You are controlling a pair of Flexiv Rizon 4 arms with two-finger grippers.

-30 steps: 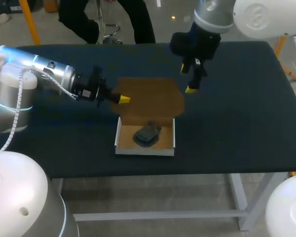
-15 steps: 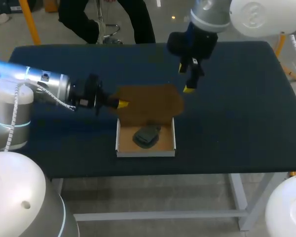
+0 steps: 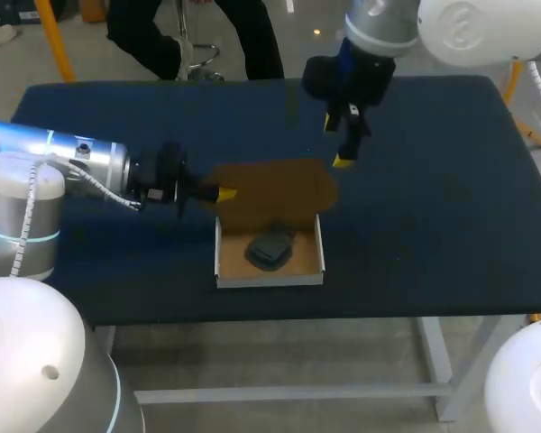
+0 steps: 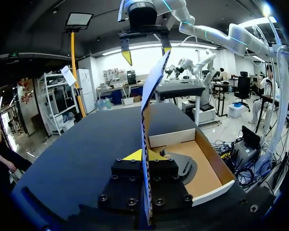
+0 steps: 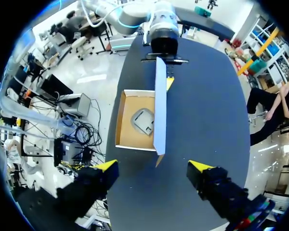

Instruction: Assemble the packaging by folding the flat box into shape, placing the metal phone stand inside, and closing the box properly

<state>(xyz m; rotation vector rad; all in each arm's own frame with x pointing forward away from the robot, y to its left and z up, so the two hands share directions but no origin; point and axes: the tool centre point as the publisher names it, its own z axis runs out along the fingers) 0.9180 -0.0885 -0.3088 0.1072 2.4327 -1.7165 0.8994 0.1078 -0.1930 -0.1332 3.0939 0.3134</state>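
A shallow white box (image 3: 270, 272) with a brown inside stands near the table's front, with the dark metal phone stand (image 3: 269, 248) lying in it. Its brown lid (image 3: 275, 188) rises from the back wall, tilted up. My left gripper (image 3: 222, 192) is shut on the lid's left edge. In the left wrist view the lid (image 4: 153, 91) stands edge-on between the yellow tips of the left gripper (image 4: 145, 156), beside the box (image 4: 209, 168) and the stand (image 4: 182, 166). My right gripper (image 3: 343, 144) hangs open above the lid's far right corner. The right wrist view shows the right gripper (image 5: 154, 166) wide open over the lid (image 5: 160, 106).
The dark blue table (image 3: 433, 216) carries nothing else that I can see. Its front edge runs close below the box. Bare cloth lies to the right of the box and behind the lid.
The left gripper has drawn toward the front with the lid's edge, and the lid has tilted up steeper. The right gripper has shifted slightly left and back, still open.
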